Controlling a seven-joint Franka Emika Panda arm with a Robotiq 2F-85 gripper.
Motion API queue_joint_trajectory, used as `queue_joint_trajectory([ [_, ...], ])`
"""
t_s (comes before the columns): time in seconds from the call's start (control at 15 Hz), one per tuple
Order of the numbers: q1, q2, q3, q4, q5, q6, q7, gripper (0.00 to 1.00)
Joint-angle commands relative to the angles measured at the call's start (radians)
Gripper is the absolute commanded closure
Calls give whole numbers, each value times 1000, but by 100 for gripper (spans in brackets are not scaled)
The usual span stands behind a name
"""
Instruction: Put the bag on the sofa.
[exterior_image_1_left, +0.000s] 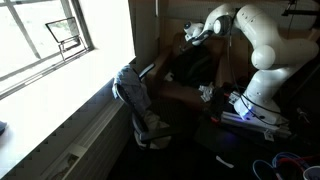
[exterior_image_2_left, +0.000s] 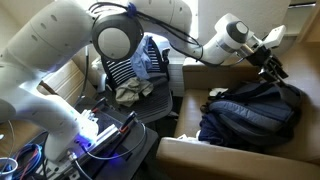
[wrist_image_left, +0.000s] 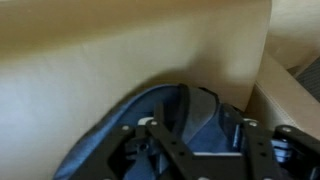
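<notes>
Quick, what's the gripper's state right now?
Gripper: open, holding nothing, poised by the top of the black soft fabric bag, which lies on the brown leather-look sofa.

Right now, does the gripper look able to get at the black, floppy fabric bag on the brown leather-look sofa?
Probably yes: the gripper hangs open right over the black fabric bag, nothing between them, though the brown sofa's back is close behind.

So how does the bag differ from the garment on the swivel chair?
The bag is dark and lies slumped on the sofa seat; the garment is lighter, grey-blue, draped over the swivel chair. The bag looks bulkier than the garment. Both are soft fabric.
</notes>
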Motion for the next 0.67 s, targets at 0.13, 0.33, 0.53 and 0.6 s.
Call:
queue_joint_trajectory([
  [0.13,-81,-111,44,-235,38,-8,-238,0],
  [0.33,-164,-222,102,-367,50,78,-390,0],
  [0.53,-116,-153,-3,-274,33,180,-311,0],
  [0.6,-135,-190,-6,-312,-13,235,-279,0],
])
